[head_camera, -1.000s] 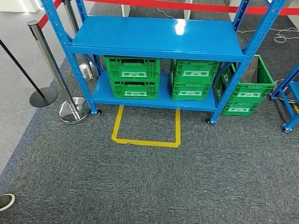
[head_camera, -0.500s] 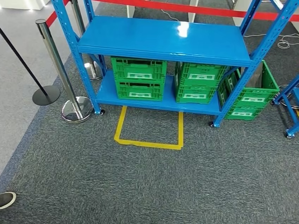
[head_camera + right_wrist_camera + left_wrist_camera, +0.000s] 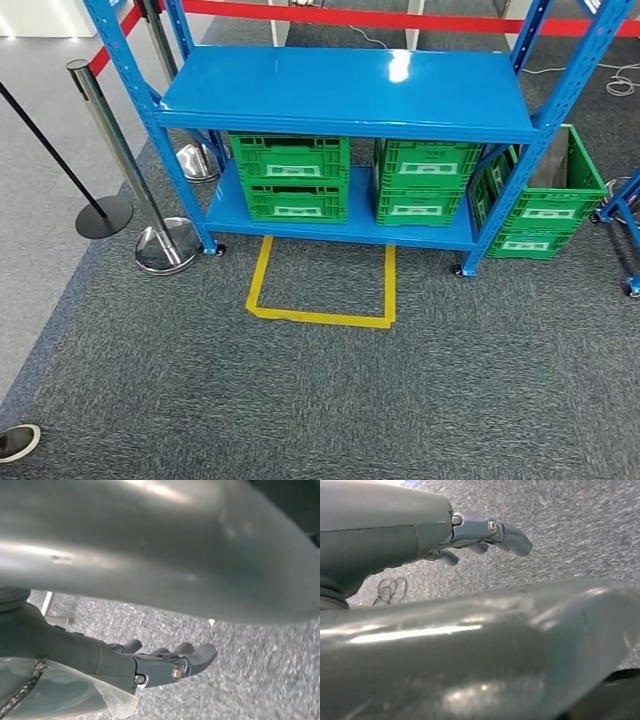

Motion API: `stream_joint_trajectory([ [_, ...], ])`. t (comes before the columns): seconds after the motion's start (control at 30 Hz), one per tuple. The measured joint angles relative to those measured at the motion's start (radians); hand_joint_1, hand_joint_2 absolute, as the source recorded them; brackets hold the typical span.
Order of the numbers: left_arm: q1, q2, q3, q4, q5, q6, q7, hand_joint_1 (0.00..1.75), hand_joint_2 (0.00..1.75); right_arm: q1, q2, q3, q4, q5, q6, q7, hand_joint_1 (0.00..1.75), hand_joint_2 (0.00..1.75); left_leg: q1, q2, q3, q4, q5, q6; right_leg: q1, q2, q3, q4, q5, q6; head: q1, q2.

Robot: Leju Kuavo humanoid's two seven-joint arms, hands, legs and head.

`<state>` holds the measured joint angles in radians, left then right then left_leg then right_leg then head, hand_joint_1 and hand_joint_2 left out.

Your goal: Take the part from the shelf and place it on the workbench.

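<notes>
Carpet (image 3: 317, 400): grey, covers most of the head view; pale floor at 9 o'clock.
Shelf (image 3: 347, 85): blue, at 12 o'clock; its uprights are cut off at the top edge, and the top board looks bare and glossy.
Crates (image 3: 290, 178): green, two stacks on the lower board, their insides hidden under the top board; a third stack (image 3: 547, 205) sits on the carpet at 2 o'clock.
Part: I cannot tell where it is; no frame shows it plainly.
Tape square (image 3: 324, 290): yellow, on the carpet in front of the shelf.
Posts (image 3: 124, 160): chrome, at 10 o'clock, the rear one's top cut off.
Left hand (image 3: 478, 532): over carpet, fingers apart and nearly straight, holding nothing.
Right hand (image 3: 170, 662): same pose, fingers loosely spread, empty.
Change: the whole head view has shifted; the camera moved.
</notes>
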<state>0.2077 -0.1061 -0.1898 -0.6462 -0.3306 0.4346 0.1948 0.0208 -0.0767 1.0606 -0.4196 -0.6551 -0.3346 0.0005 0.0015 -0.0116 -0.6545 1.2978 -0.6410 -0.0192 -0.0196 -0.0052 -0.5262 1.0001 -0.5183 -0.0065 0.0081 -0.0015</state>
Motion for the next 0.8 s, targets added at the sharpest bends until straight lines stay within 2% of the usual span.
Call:
stream_joint_trajectory([
  [0.03, 0.001, 0.001, -0.003, 0.0, 0.003, 0.001, 0.001, 0.0, 0.0, 0.001, 0.0, 0.001, 0.0, -0.002, 0.001, 0.0, 0.0, 0.0, 0.003, 0.001, -0.009, -0.001, 0.022, -0.002, 0.0, 0.0, 0.006, 0.0, -0.006, 0.002, 0.0, 0.0],
  [0.07, 0.002, 0.003, -0.007, 0.0, 0.006, 0.002, 0.002, 0.0, 0.0, 0.002, 0.0, 0.002, 0.0, -0.003, 0.004, 0.0, 0.0, 0.0, 0.005, 0.002, 0.001, -0.041, 0.063, -0.002, -0.001, 0.0, 0.015, 0.0, -0.012, 0.004, 0.0, 0.0],
  [0.1, 0.003, 0.005, -0.011, 0.001, 0.007, 0.003, 0.002, 0.0, 0.0, 0.003, 0.0, 0.002, 0.0, -0.005, 0.007, -0.001, 0.0, 0.0, 0.006, 0.004, 0.024, -0.107, 0.111, 0.0, -0.001, 0.0, 0.022, 0.0, -0.018, 0.007, 0.0, 0.0],
  [0.13, 0.002, 0.006, -0.015, 0.001, 0.009, 0.004, 0.002, 0.0, 0.0, 0.003, 0.0, 0.002, 0.0, -0.006, 0.009, -0.002, 0.0, 0.0, 0.004, 0.006, 0.049, -0.172, 0.145, 0.004, 0.0, 0.0, 0.028, -0.001, -0.026, 0.012, 0.0, 0.0],
  [0.17, 0.001, 0.008, -0.018, 0.001, 0.011, 0.005, 0.002, 0.0, 0.0, 0.003, 0.0, 0.002, -0.001, -0.007, 0.012, -0.004, 0.0, 0.0, 0.001, 0.009, 0.071, -0.227, 0.162, 0.01, 0.001, 0.0, 0.032, -0.001, -0.033, 0.018, 0.0, 0.0],
  [0.23, 0.0, 0.009, -0.025, 0.002, 0.014, 0.006, 0.002, 0.0, 0.0, 0.002, 0.0, 0.003, -0.002, -0.009, 0.013, -0.005, 0.0, 0.0, -0.004, 0.011, 0.09, -0.272, 0.154, 0.024, 0.003, -0.002, 0.04, -0.004, -0.038, 0.033, 0.001, 0.0],
  [0.33, 0.003, 0.011, -0.033, 0.002, 0.015, 0.008, 0.003, 0.0, 0.0, 0.002, 0.0, 0.003, -0.002, -0.01, 0.013, -0.006, 0.0, 0.0, -0.001, 0.007, 0.11, -0.29, 0.147, 0.047, 0.0, -0.003, 0.049, 0.016, -0.042, 0.052, 0.003, 0.0],
  [0.37, 0.003, 0.012, -0.035, 0.002, 0.016, 0.009, 0.003, 0.0, 0.0, 0.001, -0.001, 0.003, -0.002, -0.01, 0.013, -0.007, 0.0, 0.0, 0.0, 0.006, 0.119, -0.293, 0.143, 0.055, 0.0, -0.001, 0.033, 0.047, -0.06, 0.054, 0.005, 0.0],
  [0.4, 0.002, 0.012, -0.038, 0.002, 0.018, 0.01, 0.003, 0.0, 0.0, -0.001, -0.001, 0.003, -0.002, -0.012, 0.013, -0.007, 0.0, 0.0, 0.0, 0.005, 0.128, -0.295, 0.139, 0.061, 0.0, 0.001, 0.003, 0.098, -0.086, 0.056, 0.008, 0.0],
  [0.47, 0.0, 0.012, -0.045, 0.002, 0.025, 0.013, 0.004, 0.0, 0.0, -0.001, -0.002, 0.003, -0.003, -0.015, 0.013, -0.008, 0.0, 0.0, -0.003, 0.005, 0.139, -0.295, 0.127, 0.069, 0.0, 0.003, -0.081, 0.229, -0.139, 0.058, 0.012, 0.0],
  [0.5, 0.001, 0.013, -0.049, 0.002, 0.03, 0.014, 0.005, 0.0, 0.0, 0.001, -0.002, 0.004, -0.003, -0.017, 0.013, -0.008, 0.0, 0.0, -0.005, 0.004, 0.146, -0.295, 0.12, 0.07, 0.0, 0.004, -0.117, 0.274, -0.147, 0.058, 0.012, 0.0],
  [0.53, 0.001, 0.014, -0.053, 0.002, 0.033, 0.015, 0.005, 0.0, 0.0, 0.003, -0.003, 0.006, -0.003, -0.019, 0.013, -0.008, 0.0, 0.0, -0.006, 0.003, 0.155, -0.295, 0.112, 0.07, 0.0, 0.004, -0.138, 0.286, -0.134, 0.057, 0.012, 0.0],
  [0.57, 0.002, 0.015, -0.056, 0.003, 0.035, 0.015, 0.006, 0.0, 0.0, 0.004, -0.004, 0.007, -0.003, -0.02, 0.013, -0.008, 0.0, 0.0, -0.007, 0.001, 0.168, -0.295, 0.103, 0.068, 0.0, 0.004, -0.141, 0.261, -0.1, 0.056, 0.012, 0.0],
  [0.63, 0.002, 0.016, -0.063, 0.004, 0.038, 0.017, 0.006, 0.0, 0.0, 0.007, -0.007, 0.009, -0.003, -0.024, 0.013, -0.008, 0.0, 0.0, -0.007, -0.001, 0.195, -0.295, 0.082, 0.062, 0.001, 0.004, -0.113, 0.146, -0.006, 0.051, 0.012, 0.0],
  [0.67, 0.001, 0.017, -0.067, 0.004, 0.041, 0.018, 0.006, 0.0, 0.0, 0.008, -0.009, 0.01, -0.003, -0.028, 0.015, -0.008, 0.0, 0.0, -0.007, -0.002, 0.206, -0.294, 0.072, 0.058, 0.003, 0.003, -0.101, 0.093, 0.012, 0.048, 0.012, 0.0],
  [0.7, -0.001, 0.018, -0.071, 0.005, 0.045, 0.02, 0.007, 0.0, 0.0, 0.008, -0.01, 0.011, -0.004, -0.032, 0.017, -0.009, 0.0, 0.0, -0.008, -0.002, 0.211, -0.294, 0.062, 0.051, 0.006, 0.002, -0.089, 0.062, 0.018, 0.042, 0.012, 0.0],
  [0.77, -0.003, 0.02, -0.08, 0.006, 0.056, 0.023, 0.007, 0.0, 0.0, 0.011, -0.012, 0.011, -0.005, -0.043, 0.023, -0.01, 0.0, 0.0, -0.009, -0.001, 0.224, -0.29, 0.05, 0.037, 0.01, 0.0, -0.08, 0.047, 0.002, 0.027, 0.009, 0.0],
  [0.8, -0.003, 0.021, -0.084, 0.006, 0.062, 0.025, 0.007, 0.0, 0.0, 0.013, -0.012, 0.011, -0.006, -0.049, 0.025, -0.011, 0.0, 0.0, -0.009, 0.0, 0.231, -0.285, 0.046, 0.032, 0.008, 0.0, -0.067, 0.045, 0.007, 0.019, 0.007, 0.0],
])
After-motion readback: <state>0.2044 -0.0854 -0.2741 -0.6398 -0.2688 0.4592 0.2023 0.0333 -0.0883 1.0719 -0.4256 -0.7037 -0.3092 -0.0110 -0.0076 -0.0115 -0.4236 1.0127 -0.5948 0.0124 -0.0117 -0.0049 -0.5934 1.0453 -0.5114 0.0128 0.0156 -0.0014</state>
